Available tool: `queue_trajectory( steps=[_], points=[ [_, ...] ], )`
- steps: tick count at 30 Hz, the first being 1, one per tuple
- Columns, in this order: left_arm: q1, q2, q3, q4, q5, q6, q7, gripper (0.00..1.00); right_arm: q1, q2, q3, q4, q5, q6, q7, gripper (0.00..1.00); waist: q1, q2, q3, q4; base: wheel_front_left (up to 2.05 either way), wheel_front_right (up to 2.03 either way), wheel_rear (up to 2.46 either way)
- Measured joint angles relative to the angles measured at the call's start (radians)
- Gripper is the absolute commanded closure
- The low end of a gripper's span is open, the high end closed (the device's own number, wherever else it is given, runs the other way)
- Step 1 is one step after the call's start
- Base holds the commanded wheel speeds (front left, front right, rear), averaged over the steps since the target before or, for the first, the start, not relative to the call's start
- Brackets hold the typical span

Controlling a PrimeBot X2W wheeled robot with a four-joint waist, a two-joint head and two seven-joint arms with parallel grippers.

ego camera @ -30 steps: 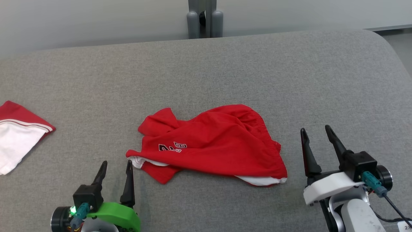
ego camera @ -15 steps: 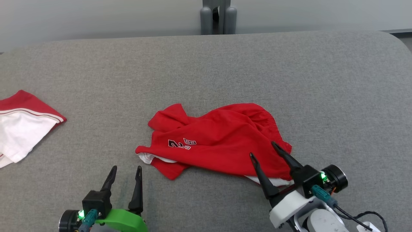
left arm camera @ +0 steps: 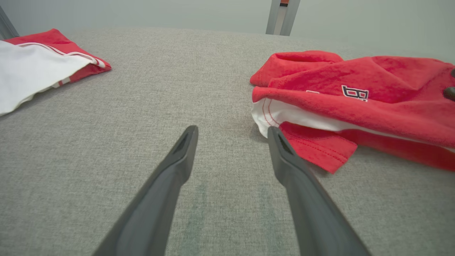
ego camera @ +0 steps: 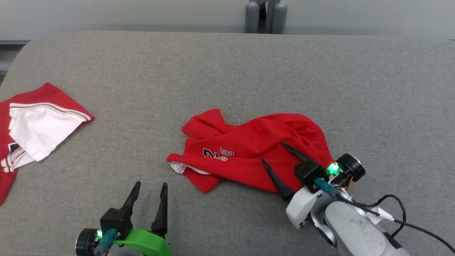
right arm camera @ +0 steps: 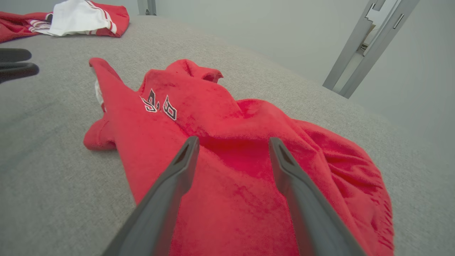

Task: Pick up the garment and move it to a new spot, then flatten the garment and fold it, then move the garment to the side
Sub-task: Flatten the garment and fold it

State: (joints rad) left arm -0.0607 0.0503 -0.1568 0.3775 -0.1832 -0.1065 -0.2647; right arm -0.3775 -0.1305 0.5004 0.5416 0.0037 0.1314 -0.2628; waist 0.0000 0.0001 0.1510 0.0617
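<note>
A crumpled red garment (ego camera: 249,153) with black-and-white lettering and a white lining lies mid-table on the grey surface. It is also in the left wrist view (left arm camera: 355,96) and the right wrist view (right arm camera: 227,142). My right gripper (ego camera: 273,153) is open, its fingers spread above the garment's right part, nothing between them; the red cloth lies under them (right arm camera: 231,142). My left gripper (ego camera: 151,184) is open near the front edge, just left of the garment's white-lined corner (left arm camera: 265,117), with bare grey cloth between its fingers (left arm camera: 231,131).
A second red and white garment (ego camera: 35,131) lies at the table's left edge, also at the far left (left arm camera: 32,71). A grey post (ego camera: 265,16) stands behind the table (ego camera: 373,89). A black cable (ego camera: 394,209) trails from my right wrist.
My right gripper swung left from beside the garment to over its right part, still open. The camera turned, shifting everything rightward in view. The left gripper kept its pose.
</note>
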Motion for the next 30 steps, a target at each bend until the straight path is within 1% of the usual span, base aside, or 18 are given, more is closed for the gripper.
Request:
queue_trajectory(
  steps=[5,9,17,18,19,20,26,30],
  points=[
    [0.0,0.0,-0.007,-0.002,-0.01,0.001,0.0,0.0,-0.073,-0.008,-0.024,0.055,-0.042,0.0,0.0,0.0,0.0,0.0,0.004,0.027,0.0,0.0,0.0],
    [0.001,0.0,-0.007,-0.006,-0.015,0.002,0.0,0.0,-0.095,-0.015,0.001,0.112,-0.063,0.0,0.0,0.0,0.0,0.0,0.008,0.037,0.0,0.0,0.0],
    [0.0,0.0,-0.013,-0.02,-0.019,0.006,0.0,0.0,-0.169,-0.024,0.022,0.207,-0.064,0.0,0.0,0.0,0.0,0.0,0.022,0.038,0.0,0.0,0.0],
    [0.0,0.0,-0.016,-0.021,-0.02,0.006,0.0,0.0,-0.176,-0.024,0.025,0.222,-0.064,0.0,0.0,0.02,0.0,0.0,0.025,0.039,0.0,0.0,0.0],
    [-0.001,0.0,-0.017,-0.022,-0.022,0.006,0.0,0.0,-0.183,-0.022,0.025,0.237,-0.065,0.0,0.0,0.78,0.0,0.0,0.027,0.039,0.0,0.0,0.0],
    [-0.003,0.0,-0.02,-0.023,-0.025,0.006,0.0,0.0,-0.194,-0.021,0.025,0.253,-0.066,0.0,0.0,1.0,0.0,0.0,0.031,0.04,0.0,0.0,0.0],
    [-0.023,0.0,-0.035,-0.033,-0.031,0.007,0.0,0.0,-0.263,-0.017,0.006,0.294,-0.051,0.0,0.0,1.0,0.0,0.0,0.053,0.054,0.0,0.0,0.0],
    [-0.039,0.0,-0.049,-0.035,-0.041,0.007,0.0,0.0,-0.329,-0.039,-0.054,0.322,-0.049,0.0,0.0,1.0,0.0,0.0,0.071,0.072,0.0,0.0,0.0]
  ],
)
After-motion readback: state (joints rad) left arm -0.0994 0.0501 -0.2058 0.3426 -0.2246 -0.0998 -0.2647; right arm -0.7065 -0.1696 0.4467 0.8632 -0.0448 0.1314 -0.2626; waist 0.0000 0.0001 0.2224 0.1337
